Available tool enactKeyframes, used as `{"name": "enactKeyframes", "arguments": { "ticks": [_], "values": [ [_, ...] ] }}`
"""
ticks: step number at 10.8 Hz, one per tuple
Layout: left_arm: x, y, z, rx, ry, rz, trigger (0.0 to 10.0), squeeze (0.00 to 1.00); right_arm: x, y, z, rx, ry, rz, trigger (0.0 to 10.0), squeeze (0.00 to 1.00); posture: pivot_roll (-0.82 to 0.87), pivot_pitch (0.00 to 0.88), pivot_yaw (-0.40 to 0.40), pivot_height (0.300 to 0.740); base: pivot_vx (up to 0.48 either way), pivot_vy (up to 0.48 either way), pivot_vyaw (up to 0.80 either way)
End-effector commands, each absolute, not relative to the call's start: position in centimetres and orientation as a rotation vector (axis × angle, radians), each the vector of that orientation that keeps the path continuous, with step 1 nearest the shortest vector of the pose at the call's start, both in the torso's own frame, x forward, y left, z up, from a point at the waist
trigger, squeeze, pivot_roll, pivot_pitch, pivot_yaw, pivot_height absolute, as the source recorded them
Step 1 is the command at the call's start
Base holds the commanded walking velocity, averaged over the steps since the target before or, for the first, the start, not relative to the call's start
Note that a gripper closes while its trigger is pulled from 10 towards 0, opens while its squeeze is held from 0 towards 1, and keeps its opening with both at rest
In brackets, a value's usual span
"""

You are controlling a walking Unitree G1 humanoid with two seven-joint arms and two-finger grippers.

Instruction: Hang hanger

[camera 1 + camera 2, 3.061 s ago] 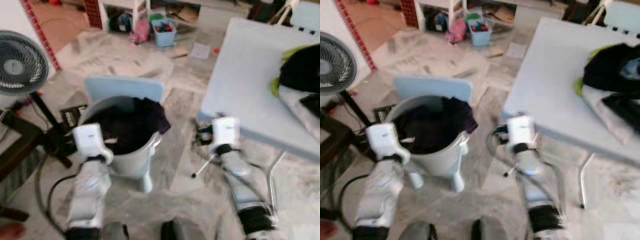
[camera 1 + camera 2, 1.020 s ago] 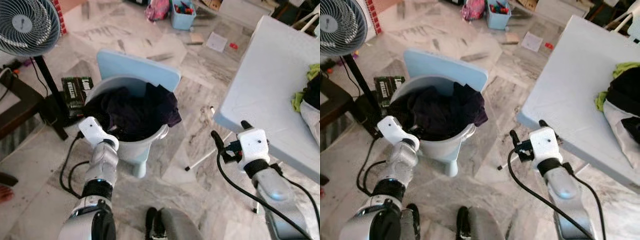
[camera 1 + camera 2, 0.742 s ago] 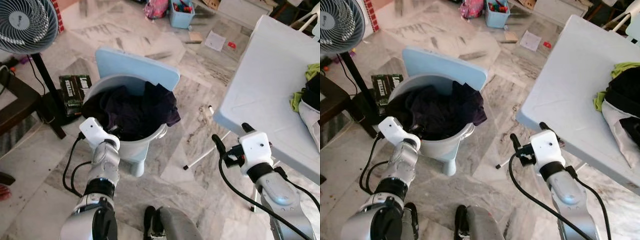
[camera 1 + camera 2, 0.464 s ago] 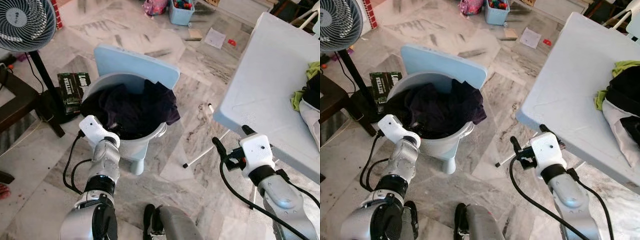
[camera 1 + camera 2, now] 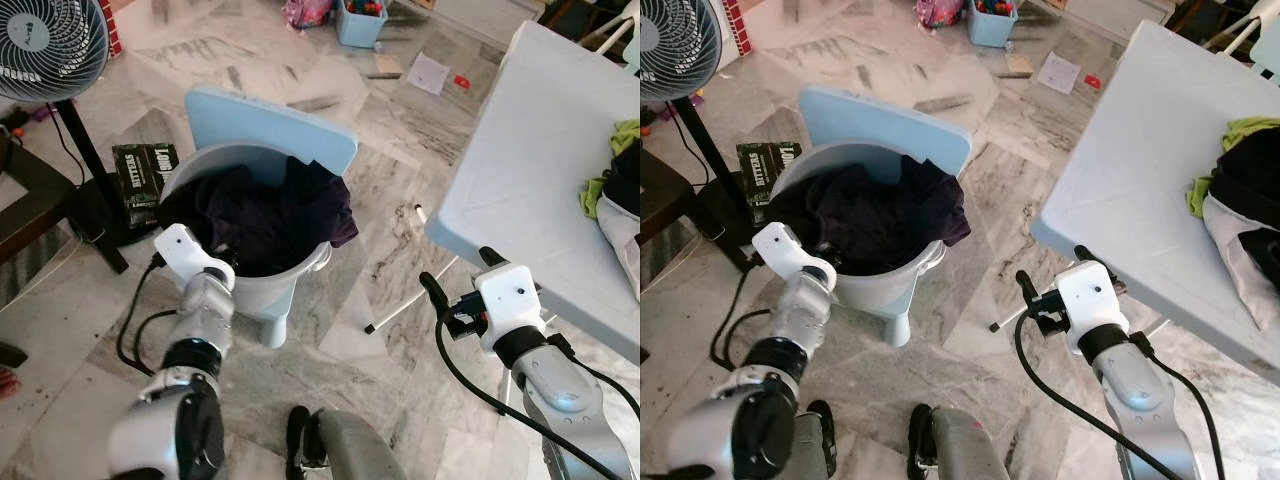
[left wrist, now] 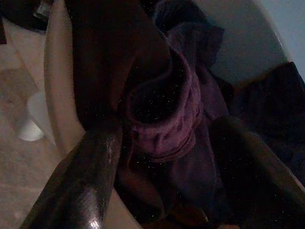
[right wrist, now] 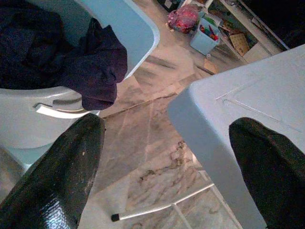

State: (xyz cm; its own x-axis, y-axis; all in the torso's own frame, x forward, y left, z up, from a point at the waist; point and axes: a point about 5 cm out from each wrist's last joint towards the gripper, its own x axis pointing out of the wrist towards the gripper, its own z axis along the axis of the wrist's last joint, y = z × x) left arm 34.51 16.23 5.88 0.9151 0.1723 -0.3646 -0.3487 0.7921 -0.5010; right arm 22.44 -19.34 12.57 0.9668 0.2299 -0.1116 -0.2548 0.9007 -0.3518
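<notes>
A pale grey laundry bin (image 5: pixel 300 275) stands on a light blue plastic chair, heaped with dark purple clothes (image 5: pixel 260 215). The chair's light blue backrest (image 5: pixel 270 125) stands up behind it. My left gripper (image 5: pixel 225 268) reaches over the bin's near rim. In the left wrist view that left gripper (image 6: pixel 167 129) is open, and a purple fold of cloth (image 6: pixel 162 119) lies between its spread fingers. My right gripper (image 5: pixel 456 268) hovers open above the floor by the near corner of the light blue table (image 5: pixel 540 150), holding nothing.
A pile of clothes (image 5: pixel 620 190) lies on the table's right side. A thin white rod (image 5: pixel 410 305) slants down to the floor under the table corner. A fan (image 5: pixel 45 45), a dark low table (image 5: pixel 30 215) and a black box (image 5: pixel 140 170) stand left of the bin.
The head view has come closer to the bin since three seconds ago. Over the last second my left gripper edged slightly further over the rim; the right gripper barely moved.
</notes>
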Motion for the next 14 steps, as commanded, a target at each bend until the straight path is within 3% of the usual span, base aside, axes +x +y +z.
{"name": "enactKeyframes", "arguments": {
  "ticks": [1,2,3,4,7,9,10,12,13,14],
  "values": [
    [33.5,16.9,4.1,-0.589,0.396,0.331,0.0,0.0,22.3,-19.8,12.4,-0.388,0.084,0.246,10.0,0.0,-0.33,0.239,-0.233,0.74,0.0,0.0,0.0],
    [33.9,17.3,4.7,-0.592,0.373,0.327,0.6,0.0,22.3,-19.6,12.3,-0.387,0.081,0.251,10.0,0.0,-0.33,0.237,-0.232,0.74,0.0,0.0,0.0],
    [34.1,17.5,5.0,-0.567,0.357,0.302,2.9,0.0,22.3,-19.5,12.3,-0.387,0.08,0.256,10.0,0.0,-0.33,0.234,-0.231,0.74,0.0,0.0,0.0],
    [34.4,17.5,5.5,-0.504,0.347,0.285,10.0,0.0,22.4,-19.4,12.3,-0.389,0.078,0.259,10.0,0.0,-0.32,0.23,-0.229,0.74,0.0,0.0,0.0],
    [34.5,17.2,5.6,-0.289,0.343,0.24,10.0,0.0,22.8,-19.2,12.2,-0.388,0.073,0.259,10.0,0.0,-0.31,0.224,-0.222,0.74,0.0,0.0,0.0],
    [34.7,17.5,6.0,-0.263,0.331,0.213,10.0,0.0,22.9,-19.0,12.1,-0.391,0.07,0.263,10.0,0.0,-0.31,0.221,-0.218,0.74,0.0,0.0,0.0],
    [34.9,17.6,6.0,-0.237,0.346,0.179,0.0,0.0,23.1,-18.9,12.0,-0.391,0.066,0.262,10.0,0.0,-0.3,0.219,-0.215,0.74,0.0,0.0,0.0],
    [35.0,17.9,6.3,-0.155,0.339,0.156,0.0,0.0,23.3,-18.8,12.0,-0.389,0.062,0.26,10.0,0.0,-0.3,0.216,-0.21,0.74,0.0,0.0,0.0],
    [35.1,18.2,6.6,-0.101,0.321,0.185,10.0,0.0,23.3,-18.7,11.9,-0.389,0.059,0.261,10.0,0.0,-0.29,0.214,-0.208,0.74,0.0,0.0,0.0],
    [35.1,18.2,6.8,-0.09,0.304,0.2,10.0,0.0,23.4,-18.8,11.9,-0.39,0.058,0.26,10.0,0.0,-0.29,0.212,-0.206,0.74,0.0,0.0,0.0]
  ]
}}
